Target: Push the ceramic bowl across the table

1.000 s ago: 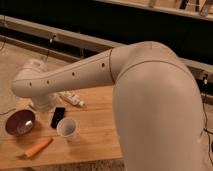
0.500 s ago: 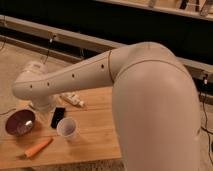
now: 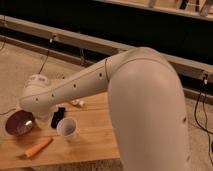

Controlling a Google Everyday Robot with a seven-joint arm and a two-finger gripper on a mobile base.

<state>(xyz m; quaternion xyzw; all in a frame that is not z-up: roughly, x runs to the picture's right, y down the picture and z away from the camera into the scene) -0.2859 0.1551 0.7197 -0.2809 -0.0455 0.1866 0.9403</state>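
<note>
Camera view: wood table [image 3: 95, 135] before dark wall [image 3: 125, 22]; end effector [image 3: 42, 118], state not discernible, beside ceramic bowl [image 3: 19, 123].

1. Ceramic bowl [image 3: 19, 123]: glossy dark maroon-brown, paler glint inside.
2. Counter [image 3: 95, 135]: light wood planks.
3. Cup [image 3: 67, 128]: white.
4. Carrot-like stick [image 3: 38, 147]: orange.
5. Gripper [image 3: 42, 118], just beside the bowl under the wrist: whitish, like the dark-dotted cream arm [image 3: 80, 85].

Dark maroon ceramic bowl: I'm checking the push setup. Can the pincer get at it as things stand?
Probably yes. The pincer hangs close beside the glossy maroon ceramic bowl on the light wood table, nothing visible between them; the white cup and orange carrot lie clear of that path.
</note>
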